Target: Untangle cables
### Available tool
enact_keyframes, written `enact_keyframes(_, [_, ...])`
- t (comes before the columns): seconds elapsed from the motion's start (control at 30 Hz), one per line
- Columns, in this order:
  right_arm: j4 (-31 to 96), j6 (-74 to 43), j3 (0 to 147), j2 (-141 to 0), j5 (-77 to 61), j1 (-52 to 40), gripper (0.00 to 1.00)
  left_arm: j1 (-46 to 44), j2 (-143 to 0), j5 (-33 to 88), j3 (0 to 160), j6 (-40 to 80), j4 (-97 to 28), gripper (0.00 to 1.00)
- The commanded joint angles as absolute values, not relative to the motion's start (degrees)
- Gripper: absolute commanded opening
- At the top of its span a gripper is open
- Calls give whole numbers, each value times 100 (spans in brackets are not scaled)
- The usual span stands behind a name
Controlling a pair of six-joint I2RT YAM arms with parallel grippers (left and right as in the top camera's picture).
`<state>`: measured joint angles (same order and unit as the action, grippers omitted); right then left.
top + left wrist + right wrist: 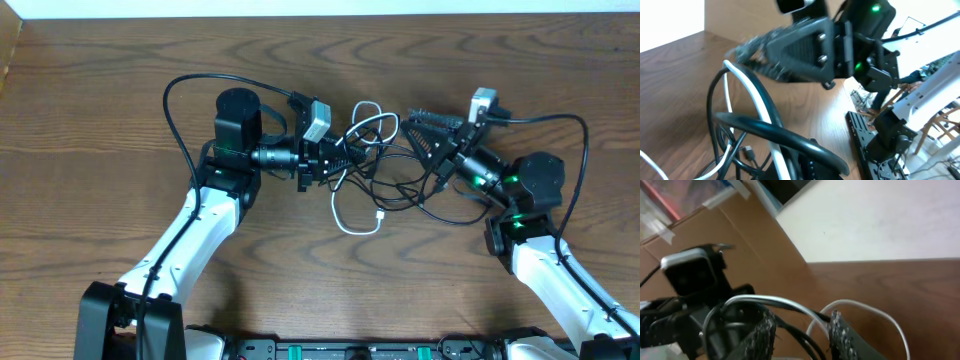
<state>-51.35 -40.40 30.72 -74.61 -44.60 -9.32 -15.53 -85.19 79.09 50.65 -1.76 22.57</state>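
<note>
Now the cables (368,150) hang tangled above the table (100,120) at the left gripper (338,160), whose jaws are pressed together (on a cord or not, I cannot tell); opposite it across the tangle, the right gripper (421,133) stands spread at the tangle's edge.

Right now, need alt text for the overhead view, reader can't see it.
A tangle of black cables and one white cable hangs above a wooden table between two robot grippers. The left gripper is shut at the tangle's left edge; the right gripper, jaws apart, sits at its right edge.
</note>
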Motion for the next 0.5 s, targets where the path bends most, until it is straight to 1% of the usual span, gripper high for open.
enact_keyframes(0.0, [-4764, -3870, 3118, -7450, -4558, -910, 33, -1540, -8453, 8189, 5061, -233, 2355, 7])
enact_keyframes(0.13, [-4235, -3618, 3118, -7450, -4560, -910, 31, -1540, -8451, 8191, 5061, -220, 2582, 7])
enact_keyframes(0.27, [-3765, -3588, 3118, -7450, -4560, -939, 28, -1540, -8453, 8189, 5061, 119, 3004, 7])
enact_keyframes(0.37, [-3627, -3583, 3118, -7452, -4563, -1072, 24, -1544, -8453, 8189, 5061, 137, 3164, 8])
enact_keyframes(0.47, [-3616, -3507, 3118, -7454, -4563, -1341, 23, -1544, -8453, 8187, 5061, 134, 3258, 8])
